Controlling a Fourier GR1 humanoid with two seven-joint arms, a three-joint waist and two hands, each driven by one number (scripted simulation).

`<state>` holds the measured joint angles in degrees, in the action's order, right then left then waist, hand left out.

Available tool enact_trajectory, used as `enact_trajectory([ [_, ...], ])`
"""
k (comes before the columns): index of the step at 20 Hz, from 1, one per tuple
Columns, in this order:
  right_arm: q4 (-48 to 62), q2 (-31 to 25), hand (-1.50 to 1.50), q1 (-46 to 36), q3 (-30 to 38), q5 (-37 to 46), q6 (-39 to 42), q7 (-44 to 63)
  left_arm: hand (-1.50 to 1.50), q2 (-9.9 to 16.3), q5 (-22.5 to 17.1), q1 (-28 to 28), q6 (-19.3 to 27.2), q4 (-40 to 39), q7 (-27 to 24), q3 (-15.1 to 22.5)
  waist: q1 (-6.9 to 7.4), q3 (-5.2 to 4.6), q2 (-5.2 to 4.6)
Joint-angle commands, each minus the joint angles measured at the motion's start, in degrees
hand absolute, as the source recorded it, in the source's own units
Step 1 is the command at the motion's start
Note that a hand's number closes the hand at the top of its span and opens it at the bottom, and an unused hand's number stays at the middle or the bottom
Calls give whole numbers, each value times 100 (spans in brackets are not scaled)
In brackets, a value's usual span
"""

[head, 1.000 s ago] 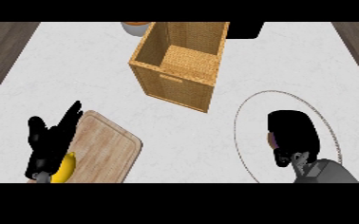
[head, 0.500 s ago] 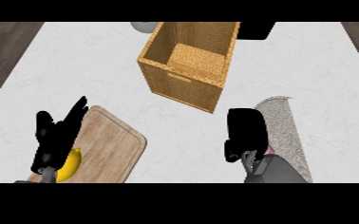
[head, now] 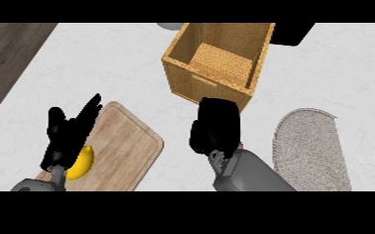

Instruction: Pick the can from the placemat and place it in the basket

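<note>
A pale speckled counter (head: 110, 59) carries a square woven wicker basket (head: 219, 62) at twelve o'clock. A grey fuzzy oval placemat (head: 311, 148) lies at four o'clock, a rounded wooden cutting board (head: 121, 148) at eight. The right hand (head: 215, 126) curls below the basket; whether it holds the can cannot be told. The left hand (head: 70, 131), fingers spread, rests above a yellow lemon (head: 81, 162).

I see a tan woven basket (head: 216, 62) at upper centre, a speckled grey placemat (head: 311, 148) lower right, a pale wood-grain board (head: 121, 148) and yellow fruit (head: 81, 161) lower left, on a white counter (head: 110, 64).
</note>
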<state>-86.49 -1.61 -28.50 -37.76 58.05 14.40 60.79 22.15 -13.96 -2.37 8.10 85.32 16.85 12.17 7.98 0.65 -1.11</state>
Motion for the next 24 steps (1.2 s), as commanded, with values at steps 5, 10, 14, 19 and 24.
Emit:
enact_trajectory([
  [5, -678, 157, 150, -1150, 489, 219, -2394, 880, 0, -27, -44, 102, -130, -296, 217, 102, 97, -61, 48],
  [10, -490, 158, 150, -1944, 739, 642, -2958, 1425, 0, -131, 74, 150, -70, -309, 280, 247, 126, -88, 68],
  [14, -195, 158, 150, -2591, 997, 970, -2754, 1928, 0, -96, 6, 134, -145, -404, 367, 177, 8, -112, 101],
  [19, 86, 158, 150, -3407, 1437, 1150, -2731, 2353, 0, -120, 109, 173, -77, -441, 255, 144, -46, -114, 125],
  [24, 757, 158, 150, -3988, 1927, 1277, -2771, 2436, 0, -224, 121, 298, -70, -408, 184, 179, -9, -116, 88],
])
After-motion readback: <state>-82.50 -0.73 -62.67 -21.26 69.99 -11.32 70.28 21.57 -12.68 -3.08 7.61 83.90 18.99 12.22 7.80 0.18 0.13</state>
